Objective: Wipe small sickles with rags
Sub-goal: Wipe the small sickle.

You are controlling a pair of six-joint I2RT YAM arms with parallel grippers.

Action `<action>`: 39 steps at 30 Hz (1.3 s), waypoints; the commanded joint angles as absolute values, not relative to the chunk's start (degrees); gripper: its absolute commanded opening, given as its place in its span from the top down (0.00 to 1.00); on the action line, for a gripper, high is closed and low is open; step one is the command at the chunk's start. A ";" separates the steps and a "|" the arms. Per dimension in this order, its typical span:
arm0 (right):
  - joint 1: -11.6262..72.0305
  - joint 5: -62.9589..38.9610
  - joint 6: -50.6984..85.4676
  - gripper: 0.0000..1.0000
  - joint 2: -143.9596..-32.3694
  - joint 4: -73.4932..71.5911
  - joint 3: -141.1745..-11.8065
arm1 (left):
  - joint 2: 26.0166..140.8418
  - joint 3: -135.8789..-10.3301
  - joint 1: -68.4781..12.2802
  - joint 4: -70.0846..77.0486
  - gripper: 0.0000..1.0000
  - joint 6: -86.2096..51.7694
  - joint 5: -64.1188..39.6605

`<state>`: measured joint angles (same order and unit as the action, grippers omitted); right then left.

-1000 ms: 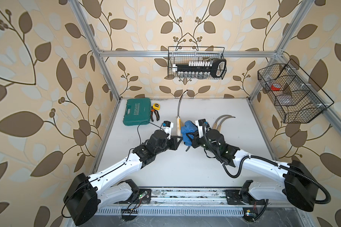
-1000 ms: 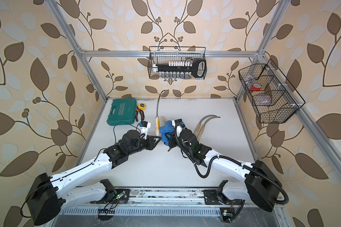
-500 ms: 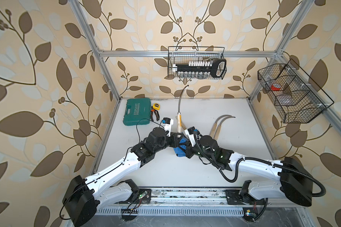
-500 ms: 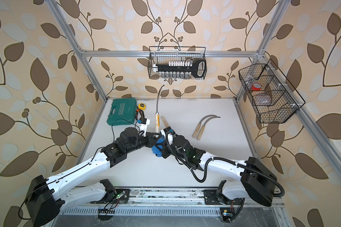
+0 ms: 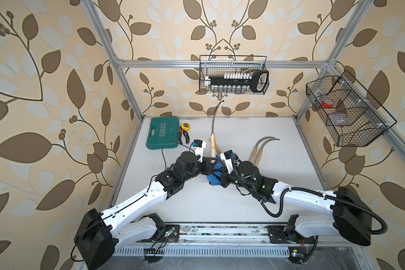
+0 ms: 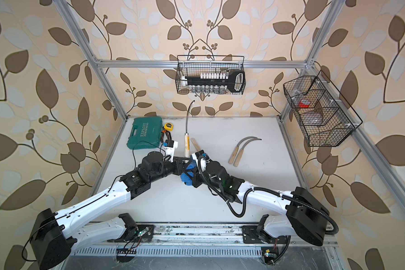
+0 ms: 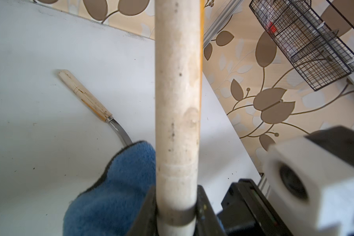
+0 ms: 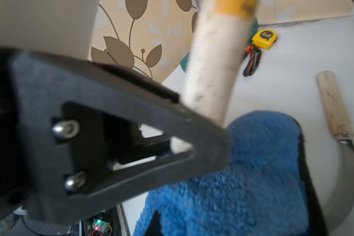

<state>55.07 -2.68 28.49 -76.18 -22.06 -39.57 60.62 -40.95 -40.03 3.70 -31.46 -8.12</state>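
Observation:
My left gripper (image 5: 211, 163) is shut on the pale wooden handle (image 7: 177, 102) of one small sickle (image 5: 212, 142). That sickle stands upright, its grey blade (image 6: 188, 114) pointing toward the back wall. My right gripper (image 5: 221, 178) is shut on the blue rag (image 5: 213, 178), bunched just below and beside the left jaws, against the handle's butt end (image 8: 211, 81). A second sickle (image 7: 86, 98) lies on the table behind the rag, its blade partly under the cloth. Two more sickles (image 6: 240, 149) lie side by side to the right.
A green tool case (image 5: 163, 133), a yellow tape measure (image 5: 185, 126) and orange-handled pliers (image 5: 184, 136) sit at the back left of the white table (image 5: 278, 140). Wire baskets hang on the back wall (image 5: 234, 74) and the right wall (image 5: 346, 109).
My right gripper has carried the rag from beside the handle toward the front and left, ending under the left jaws. The lying sickle's handle is uncovered. The held sickle rose slightly.

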 commanded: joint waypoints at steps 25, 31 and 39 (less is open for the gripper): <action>51.32 -2.31 28.78 1.00 -74.52 -23.79 -40.43 | 58.45 -39.03 -39.74 7.72 1.00 -31.21 -11.12; 48.28 -5.79 31.05 1.00 -74.10 -26.85 -37.77 | 58.06 -37.89 -39.73 9.12 1.00 -31.49 -12.14; 55.02 -0.78 27.66 1.00 -74.59 -24.43 -40.87 | 58.15 -38.42 -39.73 8.43 1.00 -31.28 -12.93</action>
